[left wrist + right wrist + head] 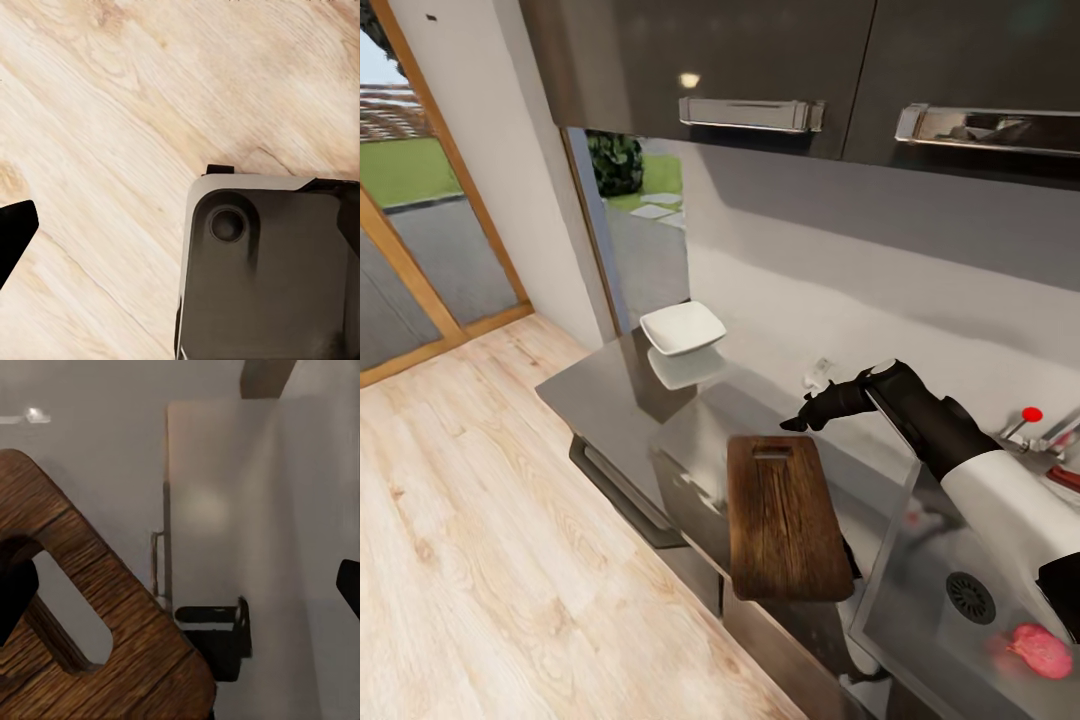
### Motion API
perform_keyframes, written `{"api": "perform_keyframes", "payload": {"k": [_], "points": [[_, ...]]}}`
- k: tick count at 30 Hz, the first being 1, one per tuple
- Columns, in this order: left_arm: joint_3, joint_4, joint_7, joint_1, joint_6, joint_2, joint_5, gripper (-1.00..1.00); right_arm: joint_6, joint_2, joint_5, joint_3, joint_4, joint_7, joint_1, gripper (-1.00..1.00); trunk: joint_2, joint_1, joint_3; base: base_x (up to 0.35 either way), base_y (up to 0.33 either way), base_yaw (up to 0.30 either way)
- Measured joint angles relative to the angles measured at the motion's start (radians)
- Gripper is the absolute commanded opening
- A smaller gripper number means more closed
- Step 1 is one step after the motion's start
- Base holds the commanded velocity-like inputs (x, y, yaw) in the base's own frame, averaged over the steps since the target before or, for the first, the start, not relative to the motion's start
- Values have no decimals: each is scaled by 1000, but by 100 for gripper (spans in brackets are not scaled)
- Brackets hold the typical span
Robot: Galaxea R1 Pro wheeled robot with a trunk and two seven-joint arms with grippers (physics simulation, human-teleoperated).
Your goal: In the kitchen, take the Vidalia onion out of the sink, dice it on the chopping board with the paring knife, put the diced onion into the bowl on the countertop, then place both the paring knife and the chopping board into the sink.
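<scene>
- The chopping board lies at the centre of the head view on the glossy grey tabletop, its slot handle hole at the far end and its near end reaching the tabletop's front edge.
- The white squarish bowl sits further back on the tabletop, up and left of the board and well apart from it, with its reflection just below.
- At the lower right of the head view the steel sink shows its round dark drain; the pinkish-red Vidalia onion lies in the basin near the frame's lower right corner.
- The red-tipped faucet lever stands at the right edge, behind the sink.
- The right end effector reaches from the right above the tabletop, just beyond the board's handle end; in the right wrist view its dark fingertips sit far apart at opposite frame edges, spread wide and holding nothing, with the board's slot end beneath.
- The left wrist view looks down on the wooden floor and a grey robot part; two dark fingertips show at opposite frame edges, so the left end effector is spread wide.
</scene>
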Motion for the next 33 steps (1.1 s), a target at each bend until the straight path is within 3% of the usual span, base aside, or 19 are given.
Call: {"api": "perform_keyframes", "payload": {"k": [23,33], "points": [[0,0,0,0,0,0,-1,100,0,0,0,1,27,-1,0,100,0,0,-33,8,7,0],[0,0,0,0,0,-1,-1,100,0,5,3,6,26,-4,0,100,0,0,-36,0,0,0]]}}
